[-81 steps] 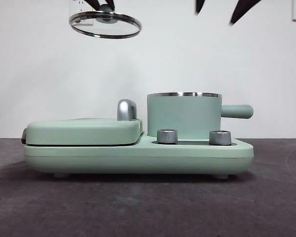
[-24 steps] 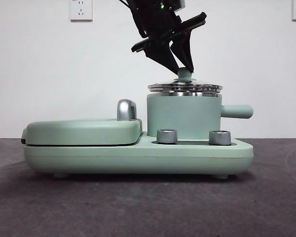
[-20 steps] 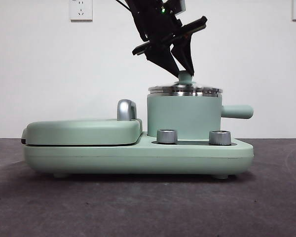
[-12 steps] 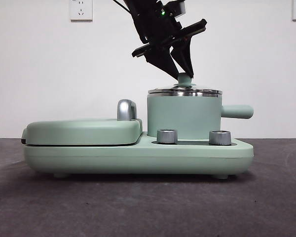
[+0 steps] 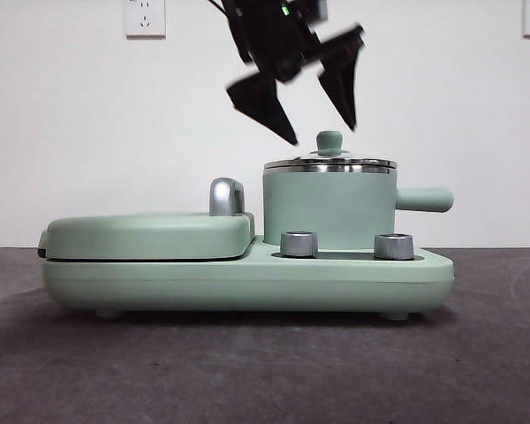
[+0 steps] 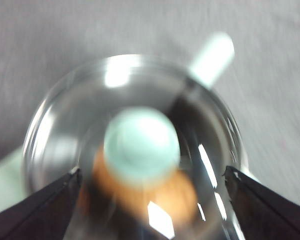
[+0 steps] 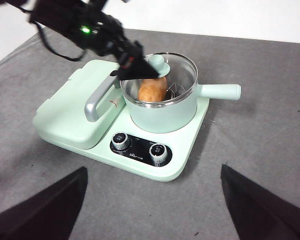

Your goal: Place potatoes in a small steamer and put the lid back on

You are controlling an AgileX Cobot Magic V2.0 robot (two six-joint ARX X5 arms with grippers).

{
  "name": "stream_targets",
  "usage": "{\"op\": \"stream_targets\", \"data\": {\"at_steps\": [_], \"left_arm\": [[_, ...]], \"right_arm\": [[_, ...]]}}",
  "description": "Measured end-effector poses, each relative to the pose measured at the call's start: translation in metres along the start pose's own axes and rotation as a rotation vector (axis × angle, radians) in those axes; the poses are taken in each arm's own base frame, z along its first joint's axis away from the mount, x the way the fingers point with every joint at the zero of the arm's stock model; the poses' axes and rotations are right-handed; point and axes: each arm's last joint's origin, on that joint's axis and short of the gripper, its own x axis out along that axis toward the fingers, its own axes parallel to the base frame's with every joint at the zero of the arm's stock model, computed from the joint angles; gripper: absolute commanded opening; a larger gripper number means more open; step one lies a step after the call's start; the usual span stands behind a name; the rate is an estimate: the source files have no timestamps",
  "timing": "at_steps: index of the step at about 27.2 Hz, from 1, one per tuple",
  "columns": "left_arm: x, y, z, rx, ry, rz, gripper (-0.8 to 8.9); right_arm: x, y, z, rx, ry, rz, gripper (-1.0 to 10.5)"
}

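The left gripper (image 5: 321, 134) has let go of the knob (image 5: 329, 140) it pinched half a second ago: its jaws now stand spread wide, one at 10 o'clock and one at 2 o'clock of the knob, both clear of it and with their tips about level with it. The lid (image 5: 329, 162) sits flat and level on the steamer (image 5: 329, 205), steel rim on steel rim, where a second ago it still rode slightly proud. Through the glass the potato (image 7: 152, 89) lies inside the pot, orange under the knob in the left wrist view (image 6: 140, 190). By my reading both parts of the task are done and only the withdrawal is left. The right gripper (image 7: 152, 210) hangs high and well back from the appliance with its jaws parted, holding nothing. Room overhead is free, so a straight lift looks safest; the near edges are the knob between the jaws and the lid rim just below their tips. The pot handle (image 5: 424, 199) juts at 3 o'clock, and the chrome griddle handle (image 5: 226, 196) stands at 9 o'clock, so sideways travel should wait until the tips are above both.
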Motion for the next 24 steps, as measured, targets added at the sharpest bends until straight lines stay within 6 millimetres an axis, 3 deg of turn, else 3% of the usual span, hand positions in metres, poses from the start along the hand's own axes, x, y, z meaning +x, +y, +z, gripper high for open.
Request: {"op": "stream_targets", "data": {"at_steps": [5,11,14,17,24], "left_arm": [[-0.114,-0.012,-0.015,-0.022,0.108,0.000,4.63],[-0.196,-0.023,-0.038,-0.058,0.075,-0.001,4.59],[-0.222,-0.029,-0.059,-0.056,0.041,-0.011,4.59],[-0.236,-0.031,-0.088,-0.068,-0.020,-0.017,4.59],[-0.231,-0.030,-0.177,-0.104,-0.267,-0.036,4.58]], "right_arm": [[0.000,0.002,0.000,0.000,0.010,0.059,4.2],[0.000,0.004,-0.001,0.000,0.024,0.127,4.2],[0.001,0.004,0.000,0.001,0.029,0.128,4.2],[0.003,0.004,0.001,0.002,0.037,0.134,4.2],[0.016,0.003,-0.005,0.007,0.072,0.159,4.2]]}}
